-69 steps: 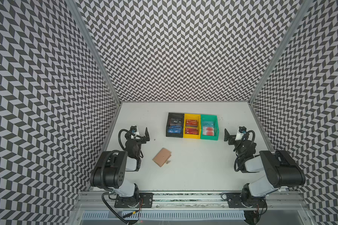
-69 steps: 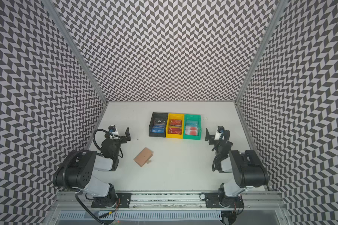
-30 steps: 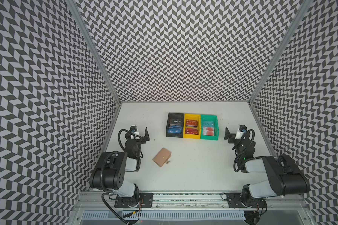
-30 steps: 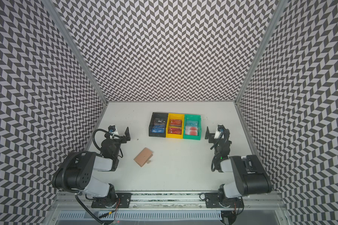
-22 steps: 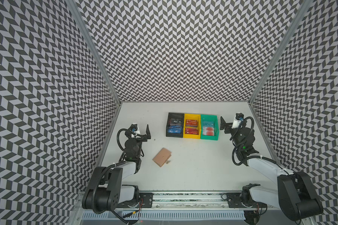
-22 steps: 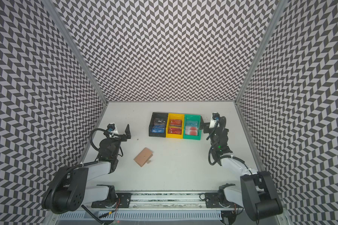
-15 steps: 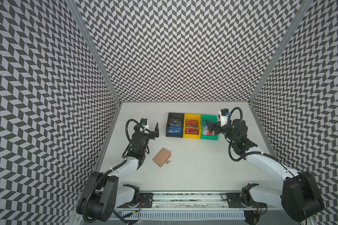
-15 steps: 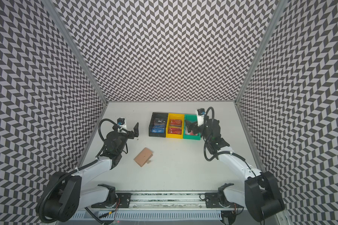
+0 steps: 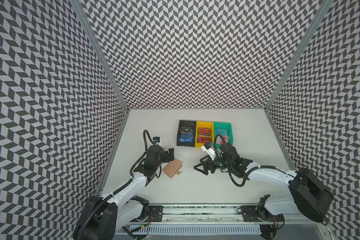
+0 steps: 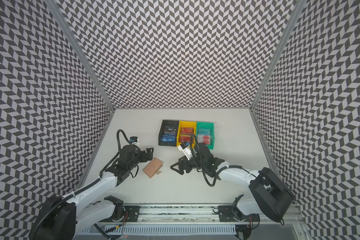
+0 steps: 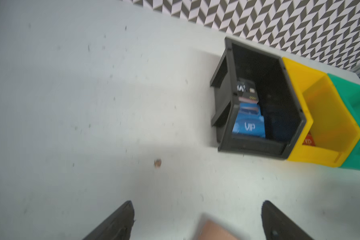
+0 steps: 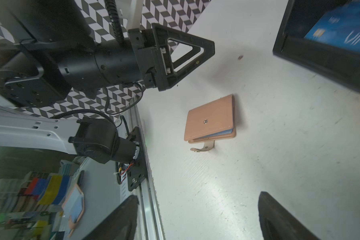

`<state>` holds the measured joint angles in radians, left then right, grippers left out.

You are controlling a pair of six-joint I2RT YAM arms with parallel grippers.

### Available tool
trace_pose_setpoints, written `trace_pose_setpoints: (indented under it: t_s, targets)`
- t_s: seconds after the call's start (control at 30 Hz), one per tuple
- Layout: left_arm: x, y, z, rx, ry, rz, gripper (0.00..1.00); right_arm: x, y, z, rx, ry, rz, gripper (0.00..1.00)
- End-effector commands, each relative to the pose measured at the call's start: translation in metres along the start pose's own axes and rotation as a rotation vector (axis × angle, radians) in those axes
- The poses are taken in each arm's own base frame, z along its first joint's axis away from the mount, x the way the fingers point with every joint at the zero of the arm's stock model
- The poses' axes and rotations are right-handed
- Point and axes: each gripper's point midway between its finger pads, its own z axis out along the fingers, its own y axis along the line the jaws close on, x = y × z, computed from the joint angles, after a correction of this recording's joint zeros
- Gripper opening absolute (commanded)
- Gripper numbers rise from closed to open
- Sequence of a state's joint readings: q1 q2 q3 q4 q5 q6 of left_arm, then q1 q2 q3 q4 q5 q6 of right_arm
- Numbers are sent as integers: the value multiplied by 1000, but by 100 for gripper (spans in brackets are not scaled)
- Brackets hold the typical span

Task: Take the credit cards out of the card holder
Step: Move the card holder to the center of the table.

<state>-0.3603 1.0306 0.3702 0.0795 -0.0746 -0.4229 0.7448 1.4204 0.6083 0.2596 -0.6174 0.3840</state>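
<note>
Card holder (image 9: 172,171) lies folded shut, not held.
Left gripper (image 9: 170,155) jaws wide apart near its corner; right gripper (image 9: 202,168) jaws also apart, farther off.

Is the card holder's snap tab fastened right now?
No: in the right wrist view the snap tab lies loose past the edge of the closed card holder.

On my screens the left arm (image 9: 131,185) and right arm (image 9: 266,176) are white shells between black joint housings, each with a black ribbed cable (image 9: 145,138) looping above the wrist. The fingers (image 12: 208,44) are black triangular frames with a cut-out middle. The black base plate (image 12: 135,164) carries silver screws and thin red wires.
</note>
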Motion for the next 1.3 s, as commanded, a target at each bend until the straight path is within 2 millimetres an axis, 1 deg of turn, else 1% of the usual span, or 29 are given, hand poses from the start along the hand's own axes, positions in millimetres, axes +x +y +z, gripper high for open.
trace_pose_setpoints:
  t_s: [0.0,0.1,0.2,0.3,0.4,0.53,0.73,0.9,1.0,1.13,1.27]
  targets:
    - [6,1,-9,14,20,-102,96,-6,6,19,-55,-13,54,87]
    - [8,6,-12,14,50,-103,95,-1,2,44,-67,34,88,84]
    - [16,10,-12,24,84,-127,95,-1,-1,67,-62,65,106,83]
    - [23,6,-12,97,104,-177,94,-5,-3,82,-66,76,125,82]
    - [28,-2,-12,183,138,-217,93,-7,-5,93,-69,91,141,82]
    - [31,-4,-11,196,168,-217,92,-7,-8,102,-73,104,154,81]
    - [44,-6,-7,214,220,-237,92,-7,-11,113,-75,117,172,79]
    - [52,-4,-9,209,231,-254,91,-7,-12,119,-77,128,173,78]
    - [54,-3,-12,213,222,-264,88,-8,-8,122,-95,130,174,72]
    - [52,-3,-16,213,206,-276,86,-6,-8,124,-97,139,174,55]
    - [53,-3,-16,215,208,-279,84,-4,-11,126,-94,144,186,47]
